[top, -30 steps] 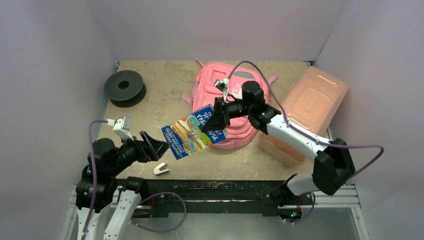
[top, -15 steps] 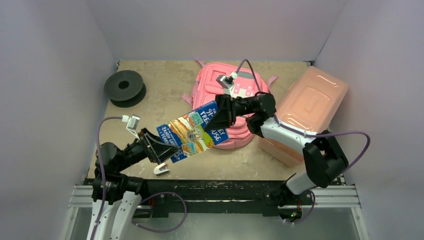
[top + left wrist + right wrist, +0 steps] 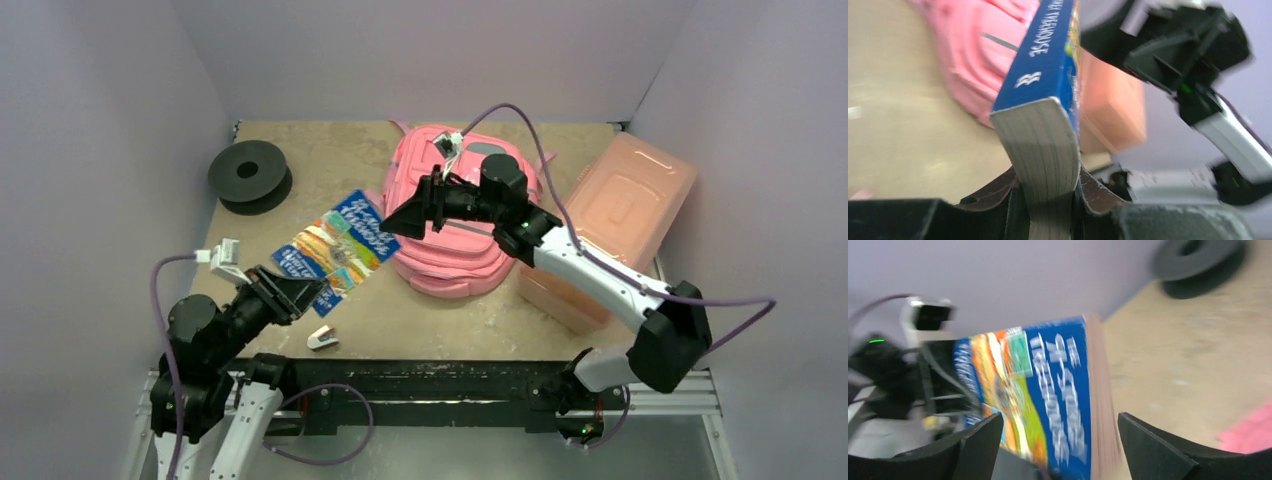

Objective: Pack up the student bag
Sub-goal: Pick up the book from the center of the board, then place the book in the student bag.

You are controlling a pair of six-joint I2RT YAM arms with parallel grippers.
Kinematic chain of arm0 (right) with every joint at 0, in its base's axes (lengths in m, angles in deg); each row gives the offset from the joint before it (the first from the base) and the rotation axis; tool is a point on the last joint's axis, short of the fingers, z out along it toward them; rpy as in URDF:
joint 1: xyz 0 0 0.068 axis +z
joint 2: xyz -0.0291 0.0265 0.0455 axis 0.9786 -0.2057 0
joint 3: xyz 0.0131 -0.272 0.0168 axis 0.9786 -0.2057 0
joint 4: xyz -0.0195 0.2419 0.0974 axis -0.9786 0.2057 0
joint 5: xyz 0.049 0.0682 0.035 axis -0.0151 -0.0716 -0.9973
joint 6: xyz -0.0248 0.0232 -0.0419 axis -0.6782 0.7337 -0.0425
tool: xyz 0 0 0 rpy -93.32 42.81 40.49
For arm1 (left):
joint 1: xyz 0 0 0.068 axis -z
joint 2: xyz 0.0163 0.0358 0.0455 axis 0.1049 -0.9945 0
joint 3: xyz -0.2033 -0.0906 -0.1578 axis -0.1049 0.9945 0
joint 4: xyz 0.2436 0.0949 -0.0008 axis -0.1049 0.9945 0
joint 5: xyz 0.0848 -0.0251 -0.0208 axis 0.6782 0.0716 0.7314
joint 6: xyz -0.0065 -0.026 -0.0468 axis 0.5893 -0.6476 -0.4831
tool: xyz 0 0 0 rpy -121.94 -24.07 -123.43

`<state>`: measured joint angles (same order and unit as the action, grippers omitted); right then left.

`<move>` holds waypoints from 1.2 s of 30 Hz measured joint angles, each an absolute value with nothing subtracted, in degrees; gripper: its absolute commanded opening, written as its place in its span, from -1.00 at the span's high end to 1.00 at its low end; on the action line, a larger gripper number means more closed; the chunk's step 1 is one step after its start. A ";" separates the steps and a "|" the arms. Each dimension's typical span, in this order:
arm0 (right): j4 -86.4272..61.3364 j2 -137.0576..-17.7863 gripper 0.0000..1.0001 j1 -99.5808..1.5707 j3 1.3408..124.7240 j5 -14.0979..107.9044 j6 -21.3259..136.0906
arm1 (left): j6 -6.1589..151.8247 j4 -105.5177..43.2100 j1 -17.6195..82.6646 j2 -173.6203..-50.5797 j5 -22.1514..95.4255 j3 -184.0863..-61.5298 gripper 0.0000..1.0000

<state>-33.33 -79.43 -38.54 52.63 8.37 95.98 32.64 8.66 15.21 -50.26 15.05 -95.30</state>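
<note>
While left fingers (image 3: 1091, 189) pinch the book (image 3: 335, 245) — right fingers (image 3: 975, 442) gape

left pincer (image 3: 1048, 202): bottom centre, closed on both covers of book (image 3: 1040, 145) | book: page edges toward camera, blue spine running toward the top | student bag (image 3: 973, 55): upper left, on table (image 3: 898, 115) | salmon box (image 3: 1110, 110): behind book | right arm (image 3: 1208, 65): upper right, blurred

Robot lab test cell, plain lilac walls (image 3: 110, 120) round tabletop (image 3: 330, 160), alu frame rail (image 3: 680, 403) at near edge
</note>
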 measured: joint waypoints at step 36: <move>15.96 -91.65 0.13 -16.64 54.58 87.82 49.66 | 34.50 44.18 15.04 -48.42 47.12 -101.27 1.00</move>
<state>15.96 -91.65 -16.64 54.58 87.82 49.66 34.50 44.18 15.04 -48.42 47.12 -101.27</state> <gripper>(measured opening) 0.412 0.256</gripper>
